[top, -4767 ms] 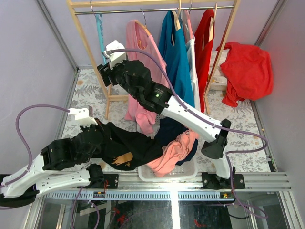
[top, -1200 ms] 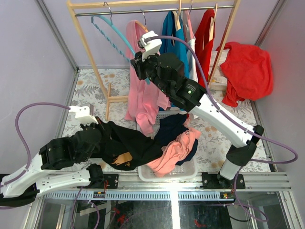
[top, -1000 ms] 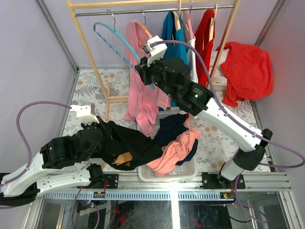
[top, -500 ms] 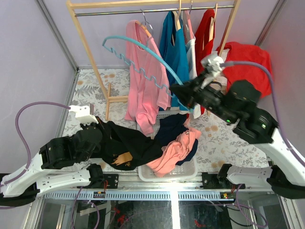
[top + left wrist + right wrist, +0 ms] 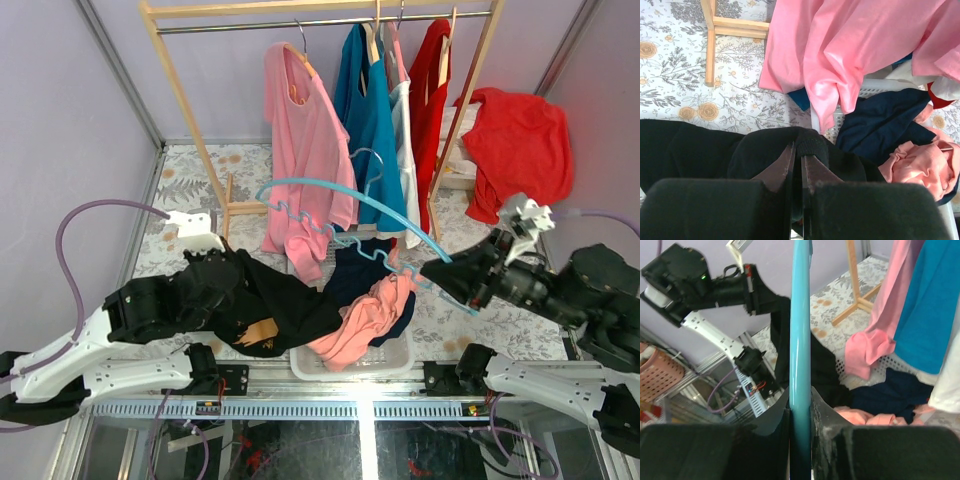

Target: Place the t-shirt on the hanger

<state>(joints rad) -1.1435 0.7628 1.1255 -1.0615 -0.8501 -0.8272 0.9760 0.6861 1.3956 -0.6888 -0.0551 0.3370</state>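
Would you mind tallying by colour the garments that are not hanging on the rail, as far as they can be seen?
Black t-shirt: 1
Navy garment: 1
Salmon-pink garment: 1
Red garment draped at the far right: 1
Total: 4

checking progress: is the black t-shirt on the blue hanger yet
Off. The hanger is bare in the right gripper; the t-shirt is bunched in the left gripper.

No text can be read (tan print on the t-shirt (image 5: 270,300) is indistinct).
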